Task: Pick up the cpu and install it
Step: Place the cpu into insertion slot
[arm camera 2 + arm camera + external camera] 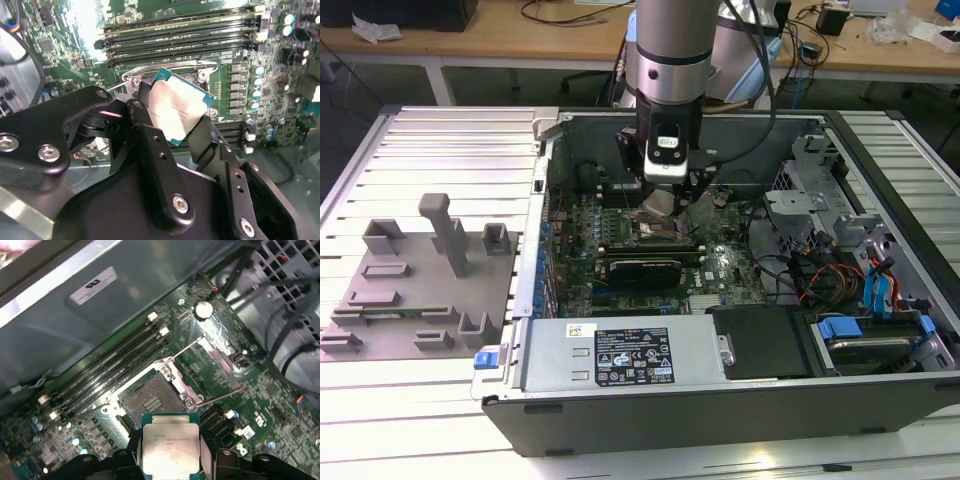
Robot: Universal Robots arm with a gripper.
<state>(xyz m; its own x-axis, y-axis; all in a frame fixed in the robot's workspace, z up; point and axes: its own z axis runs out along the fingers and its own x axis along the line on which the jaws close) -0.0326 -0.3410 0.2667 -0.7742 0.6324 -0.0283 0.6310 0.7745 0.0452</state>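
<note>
Socket [150, 401] lies uncovered below the cpu [170, 452], its metal frame [220, 367] swung aside.

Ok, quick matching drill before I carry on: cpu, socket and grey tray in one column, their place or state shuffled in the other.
Things:
1. cpu
2. socket
3. grey tray

Place or state:
A. open and empty
B. outside the computer case, at the exterior view's left
C. held in the gripper, not yet seated

Pairs: 1-C; 2-A; 3-B
</note>
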